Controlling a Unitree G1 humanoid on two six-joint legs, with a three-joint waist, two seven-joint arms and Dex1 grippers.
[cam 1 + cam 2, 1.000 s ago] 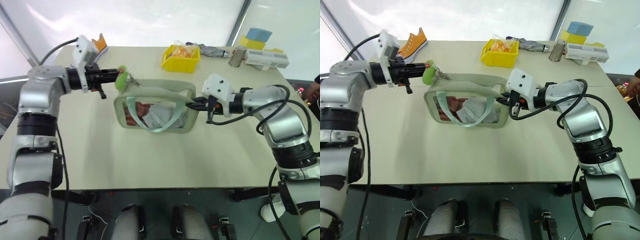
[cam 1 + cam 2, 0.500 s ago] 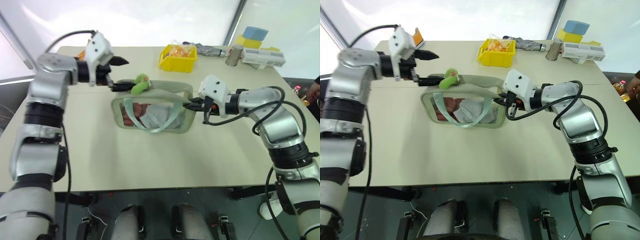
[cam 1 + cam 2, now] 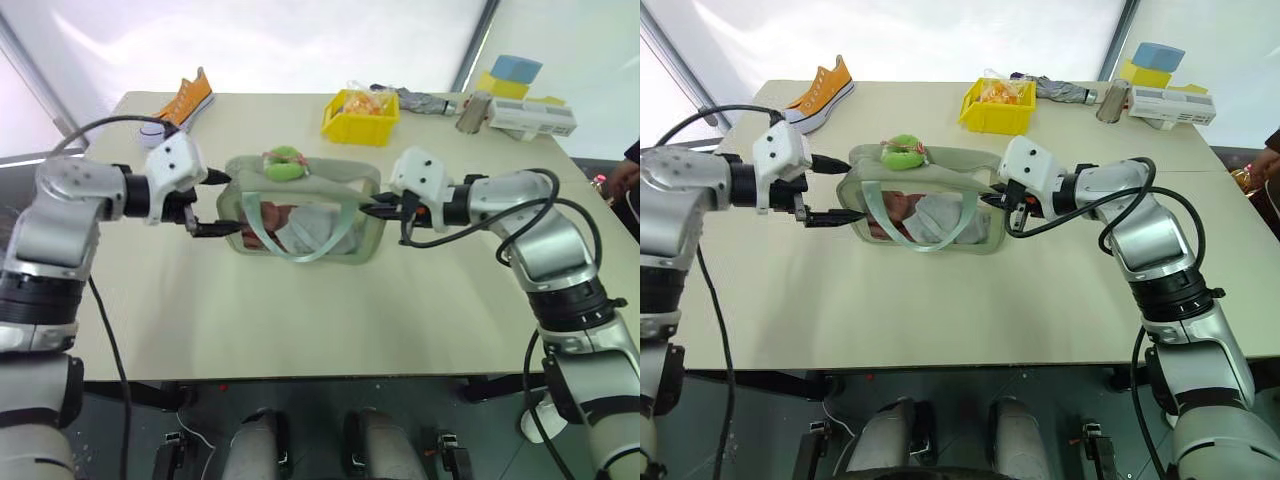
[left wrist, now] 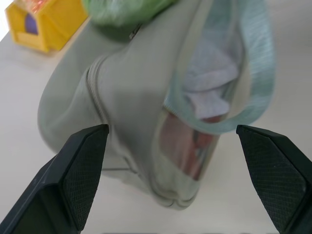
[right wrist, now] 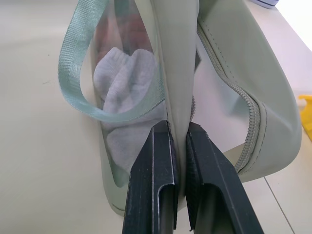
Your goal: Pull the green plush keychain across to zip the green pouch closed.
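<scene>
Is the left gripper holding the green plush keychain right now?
No: the left gripper stands open beside the end of the green pouch, while the green plush keychain lies free on the pouch's top.

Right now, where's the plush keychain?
The green plush keychain lies on top of the green pouch, toward its left end, just past the open left claw.

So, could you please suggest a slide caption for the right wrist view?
Right gripper shut on the green pouch edge, a white sock visible behind its clear window.
</scene>
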